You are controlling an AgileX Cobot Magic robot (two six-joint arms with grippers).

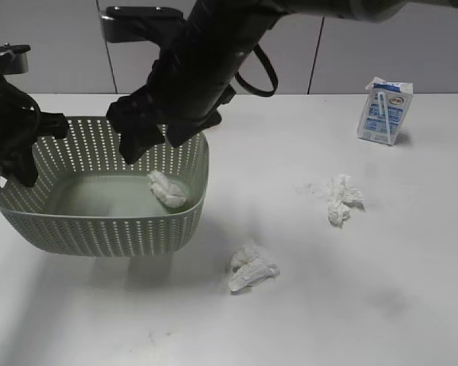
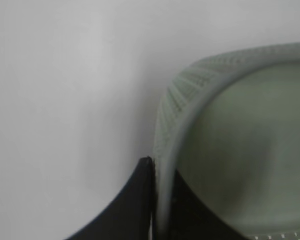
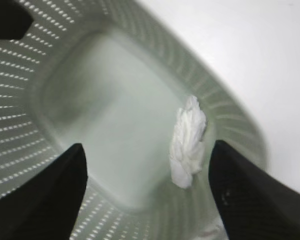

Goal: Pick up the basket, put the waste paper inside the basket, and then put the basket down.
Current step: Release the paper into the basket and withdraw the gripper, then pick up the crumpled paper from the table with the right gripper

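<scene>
The pale green slotted basket (image 1: 99,229) hangs tilted above the white table at the left. My left gripper (image 1: 15,164) is shut on the basket's left rim (image 2: 162,170), one finger on each side of the wall. My right gripper (image 1: 149,141) is open and empty above the basket's far rim. One white wad of waste paper (image 1: 168,189) lies inside the basket against its right wall, seen between the open fingers in the right wrist view (image 3: 188,142). Two more wads lie on the table: one (image 1: 252,267) in front of the basket, one (image 1: 337,197) further right.
A blue-and-white drink carton (image 1: 385,110) stands at the back right of the table. The right arm crosses over the basket from the upper middle. Grey wall panels run behind the table.
</scene>
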